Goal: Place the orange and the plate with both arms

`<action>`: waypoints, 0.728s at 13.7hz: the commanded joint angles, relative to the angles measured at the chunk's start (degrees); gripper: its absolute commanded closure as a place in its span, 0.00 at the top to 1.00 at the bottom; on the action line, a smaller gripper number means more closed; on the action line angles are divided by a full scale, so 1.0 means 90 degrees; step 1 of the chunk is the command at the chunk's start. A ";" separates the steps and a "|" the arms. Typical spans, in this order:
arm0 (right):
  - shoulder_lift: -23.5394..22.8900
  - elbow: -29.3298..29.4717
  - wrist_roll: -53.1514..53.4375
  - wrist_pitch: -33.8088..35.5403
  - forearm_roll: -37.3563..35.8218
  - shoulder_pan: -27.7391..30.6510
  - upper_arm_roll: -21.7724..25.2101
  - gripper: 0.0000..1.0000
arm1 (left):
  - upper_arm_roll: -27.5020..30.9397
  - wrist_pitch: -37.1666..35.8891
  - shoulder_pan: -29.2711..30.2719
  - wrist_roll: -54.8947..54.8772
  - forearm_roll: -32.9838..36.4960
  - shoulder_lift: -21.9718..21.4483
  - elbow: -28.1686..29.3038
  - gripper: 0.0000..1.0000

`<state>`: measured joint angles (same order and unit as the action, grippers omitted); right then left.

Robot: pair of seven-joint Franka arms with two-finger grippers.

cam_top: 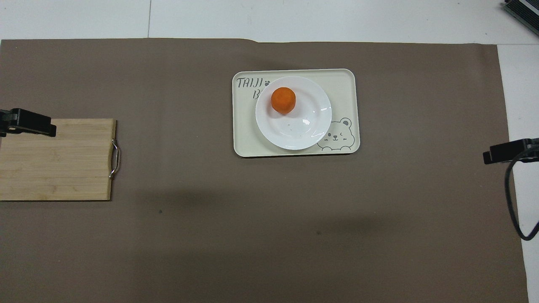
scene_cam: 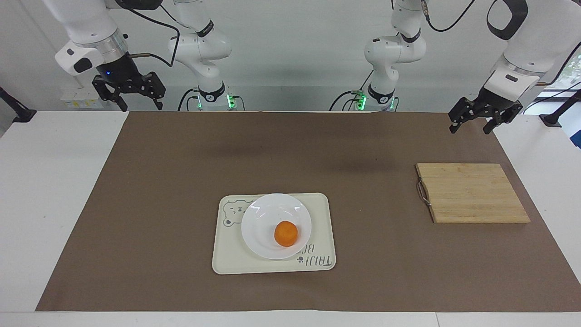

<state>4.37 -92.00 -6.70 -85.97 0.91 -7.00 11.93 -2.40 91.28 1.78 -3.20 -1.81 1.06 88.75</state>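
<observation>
Facing view, going left to right: the right gripper [scene_cam: 135, 97] hangs with its fingers spread and empty over the table edge at its own end. The orange [scene_cam: 286, 233] sits in the plate [scene_cam: 261, 225], which rests on the cream tray [scene_cam: 227, 261]. The fruit looks light, firm and apt to roll, so pinch across its middle. The plate is glossy, stiff and breakable; take its rim. Tray lettering reads "TAIJI", the rest probably "BEAR" but covered. The left gripper [scene_cam: 482, 119] waits spread near the cutting board [scene_cam: 472, 193].

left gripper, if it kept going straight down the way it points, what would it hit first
Probably the brown mat, near its corner by the wooden cutting board; the open left gripper hangs empty, though depth is unclear.
</observation>
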 commanded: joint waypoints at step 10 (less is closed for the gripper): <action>-0.0075 0.0426 -0.0135 -0.0018 -0.0141 0.0133 -0.0144 1.00 | 0.0003 0.0024 0.0008 0.0024 0.0006 -0.0088 0.0061 1.00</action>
<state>4.55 -89.87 -7.46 -86.69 0.91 -5.87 10.96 -2.40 91.28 1.78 -3.20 -1.81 1.06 88.75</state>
